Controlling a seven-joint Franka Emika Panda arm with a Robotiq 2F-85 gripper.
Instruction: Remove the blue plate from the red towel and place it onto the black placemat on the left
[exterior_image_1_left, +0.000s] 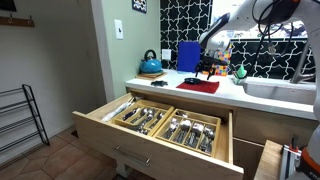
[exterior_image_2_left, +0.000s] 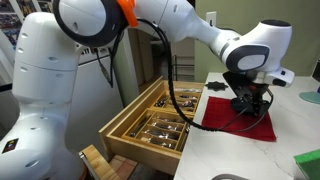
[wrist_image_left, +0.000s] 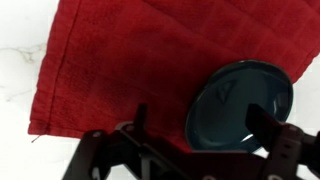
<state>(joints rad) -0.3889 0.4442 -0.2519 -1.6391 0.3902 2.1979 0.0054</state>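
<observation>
- While the gripper (wrist_image_left: 203, 125) hangs wide open over it, the blue plate (wrist_image_left: 240, 103) lies on the red towel (wrist_image_left: 120, 60), near its right edge
- A finger coming down may bump the rim

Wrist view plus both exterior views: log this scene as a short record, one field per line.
plate: blue, lying on the towel near one corner
towel: red, flat on the white counter
gripper: open, low over the plate, not gripping it
placemat: probably the dark patch between the kettle and the towel; too small to be sure
drawer: pulled open below the counter, cutlery in its trays
task state: plate not yet off the towel
</observation>
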